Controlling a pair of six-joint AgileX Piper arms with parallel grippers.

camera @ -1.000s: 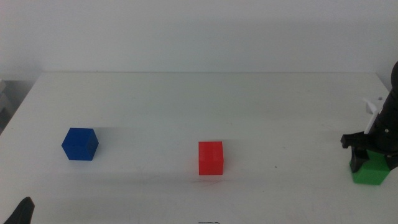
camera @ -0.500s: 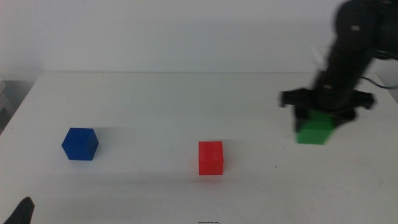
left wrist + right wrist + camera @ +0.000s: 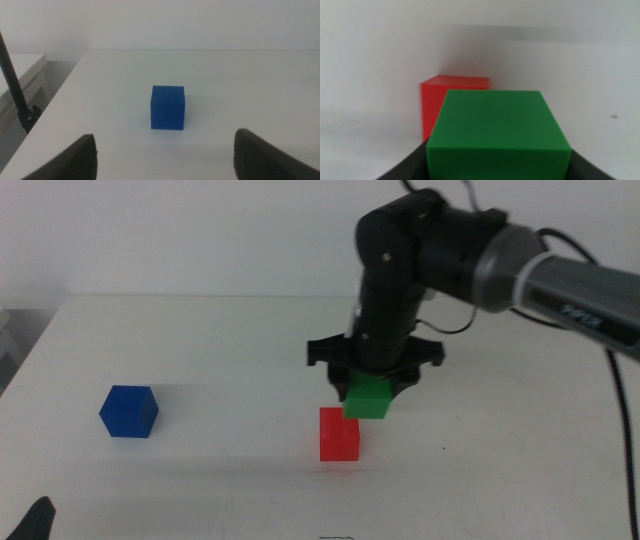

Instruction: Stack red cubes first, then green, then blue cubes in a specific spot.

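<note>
1. Two grippers are present. The right gripper [image 3: 372, 383] is at work over the middle of the table; the left gripper [image 3: 165, 150] waits at the near left corner, where the middle view shows only a dark tip at the picture's lower edge.
2. Hidden parts: the right gripper's fingertips are mostly covered by the green cube [image 3: 368, 397] and by the arm's dark wrist above it. In the right wrist view the green cube [image 3: 497, 131] fills the foreground, and only two dark slivers of the jaws show at its lower corners.
3. Right gripper state: closed on the green cube, one jaw on each side. The cube is held clear of the table.
4. The red cube [image 3: 339, 433] sits on the table just below the right gripper, offset slightly toward the left arm's side. The green cube's lower edge overlaps the red cube's top corner in the middle view; contact cannot be confirmed.
5. Left gripper state: jaws spread wide, nothing between them. The blue cube [image 3: 167, 107] stands on the table ahead of the left gripper, apart from both jaws.
6. Surface: plain matte white table [image 3: 220, 340], with a white wall behind.
7. Open room: bare tabletop lies between the blue cube and the red cube, and on the far side of the right gripper up to the table's rear edge.
</note>
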